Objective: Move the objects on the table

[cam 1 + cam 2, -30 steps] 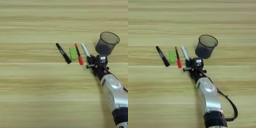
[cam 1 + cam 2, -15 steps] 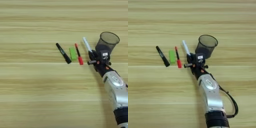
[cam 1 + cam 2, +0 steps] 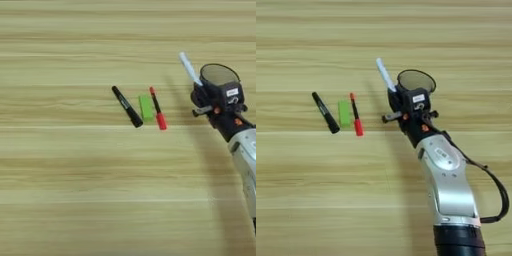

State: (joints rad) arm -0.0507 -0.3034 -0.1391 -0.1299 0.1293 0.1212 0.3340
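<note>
The white marker is held in the right gripper, clamped at its lower end and slanting up-left, lifted just left of the mesh cup right of centre. At mid-left the red marker, green block and black marker lie side by side on the table.

Matt streaked wood table, glossy silver metal forearm

The silver right forearm rises from below, its tool clamped tight.
</note>
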